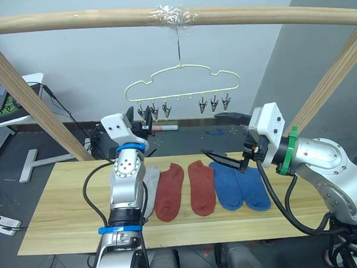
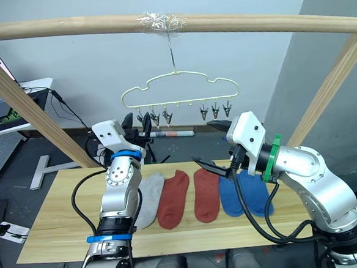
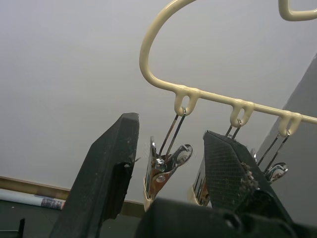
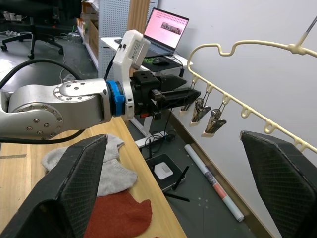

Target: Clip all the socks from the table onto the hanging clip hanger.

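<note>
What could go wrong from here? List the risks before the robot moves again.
1. The left hand is open around the end clip of the clip hanger while holding no sock; squeezing now would probably be wasted effort.
2. The hanger hangs by one thin hook from the pole, so a push could swing it.
3. All the socks lie on the table; the right hand, also open, is empty.

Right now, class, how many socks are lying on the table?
6, side by side on the table: two grey socks overlapping at the robot's left, partly hidden by the left arm, two red socks in the middle, and two blue socks at the right.
</note>
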You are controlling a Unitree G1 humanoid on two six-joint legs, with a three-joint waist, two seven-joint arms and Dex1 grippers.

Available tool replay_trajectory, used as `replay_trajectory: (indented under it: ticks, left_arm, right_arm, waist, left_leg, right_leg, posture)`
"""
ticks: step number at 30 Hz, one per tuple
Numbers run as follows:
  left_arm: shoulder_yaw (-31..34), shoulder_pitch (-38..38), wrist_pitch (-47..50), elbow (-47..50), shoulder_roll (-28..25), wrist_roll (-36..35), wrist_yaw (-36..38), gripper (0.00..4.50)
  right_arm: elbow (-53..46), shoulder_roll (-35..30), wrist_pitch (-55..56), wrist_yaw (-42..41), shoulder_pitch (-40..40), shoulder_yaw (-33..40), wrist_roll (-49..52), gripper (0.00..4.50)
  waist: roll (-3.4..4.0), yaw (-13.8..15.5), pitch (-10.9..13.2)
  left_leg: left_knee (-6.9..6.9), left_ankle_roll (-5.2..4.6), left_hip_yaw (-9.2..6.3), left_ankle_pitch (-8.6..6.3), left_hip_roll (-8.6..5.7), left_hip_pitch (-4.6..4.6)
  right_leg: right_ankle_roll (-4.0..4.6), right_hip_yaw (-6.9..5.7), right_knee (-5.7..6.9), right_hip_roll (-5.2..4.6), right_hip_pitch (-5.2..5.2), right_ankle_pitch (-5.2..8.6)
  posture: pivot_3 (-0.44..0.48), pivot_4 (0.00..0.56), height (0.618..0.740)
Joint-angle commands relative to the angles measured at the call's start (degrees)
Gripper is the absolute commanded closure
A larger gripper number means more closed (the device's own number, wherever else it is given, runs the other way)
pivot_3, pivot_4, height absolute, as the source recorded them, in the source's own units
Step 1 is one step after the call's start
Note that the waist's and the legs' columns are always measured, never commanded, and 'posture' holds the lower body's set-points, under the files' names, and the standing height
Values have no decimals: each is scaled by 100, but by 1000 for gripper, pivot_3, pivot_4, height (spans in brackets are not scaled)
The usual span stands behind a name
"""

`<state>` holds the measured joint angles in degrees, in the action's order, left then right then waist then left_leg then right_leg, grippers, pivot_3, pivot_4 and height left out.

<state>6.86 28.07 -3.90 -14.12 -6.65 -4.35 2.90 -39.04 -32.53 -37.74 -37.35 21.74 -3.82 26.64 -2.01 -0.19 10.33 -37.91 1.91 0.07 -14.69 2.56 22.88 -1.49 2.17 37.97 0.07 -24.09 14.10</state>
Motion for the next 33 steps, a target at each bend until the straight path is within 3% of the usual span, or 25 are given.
replay_trajectory:
  ticks: [1,18,26,33]
  left_arm:
    - [-60,123,-137,4,-44,114,-24,2088]
    - [6,190,-188,-196,-79,98,-34,2088]
    - [26,-218,-231,198,-123,-146,301,2088]
    - [-82,-348,-103,163,-210,97,230,2088]
  right_arm:
    - [-128,1,148,-18,72,51,64,0]
    - [-123,12,112,15,135,34,72,0]
    - [-138,13,155,16,45,38,53,0]
    - [-108,38,193,4,58,15,51,0]
  waist:
    - [0,0,0]
    - [-1,-1,1]
    - [1,-2,3]
    - [1,-1,7]
  left_leg:
    - [0,0,0,0,0,0]
    - [1,0,-1,0,1,1]
    - [4,0,-1,0,2,1]
    - [2,0,0,0,1,0]
  right_leg:
    - [0,0,-1,0,0,0]
    - [0,-1,-1,0,-1,0]
    - [0,-1,-2,0,-2,0]
    - [0,0,-1,0,-2,0]
  posture:
    - [-8,184,711]
    - [-10,188,711]
    - [-10,189,711]
    - [-2,189,711]
